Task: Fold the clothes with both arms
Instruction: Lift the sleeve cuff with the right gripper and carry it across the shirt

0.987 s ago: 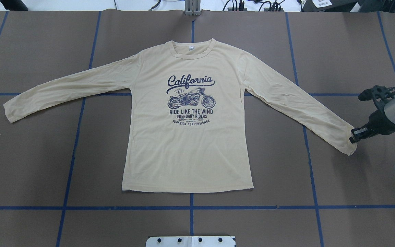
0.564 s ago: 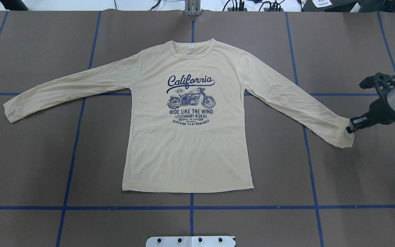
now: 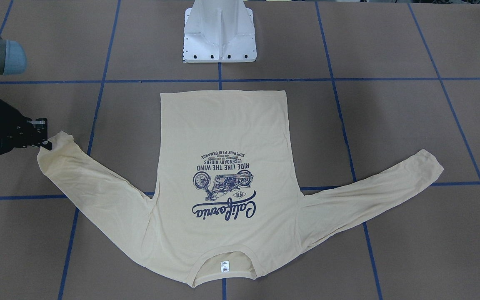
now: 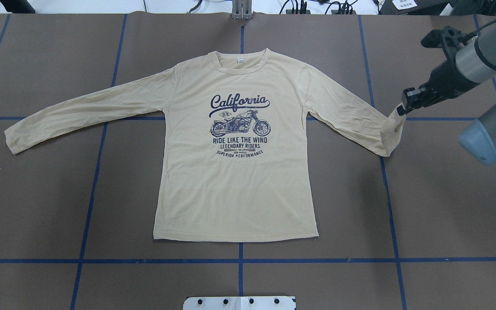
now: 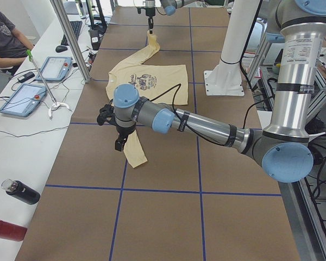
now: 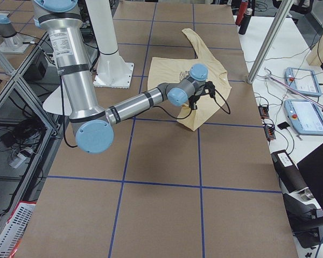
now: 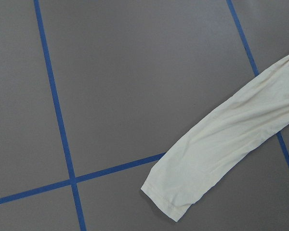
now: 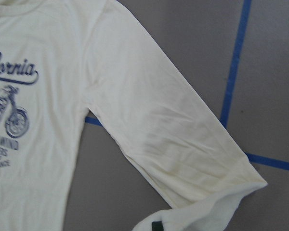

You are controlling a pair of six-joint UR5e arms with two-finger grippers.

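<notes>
right claw (image 4: 403,107) pinches a sleeve cuff of the t-shirt (image 4: 235,193), raised off the worktop (image 4: 446,206); left claw (image 5: 119,143) hovers near the other cuff, its state impossible to tell.

**Robotics laboratory.** The table (image 4: 37,193) was covered in brown sheet and marked into squares by blue tape (image 4: 317,260). A white pedestal (image 3: 220,33) bolted to it carried both arms. Out past the left gripper (image 5: 119,145), off the table's edge, a white bench (image 5: 22,157) held two teach pendants (image 5: 20,99), cables and bottles (image 5: 20,192), with a seated person (image 5: 2,35) at it. Beyond the right gripper (image 6: 192,106) stood an aluminium post (image 6: 269,40) and the same two pendants (image 6: 307,115).
</notes>
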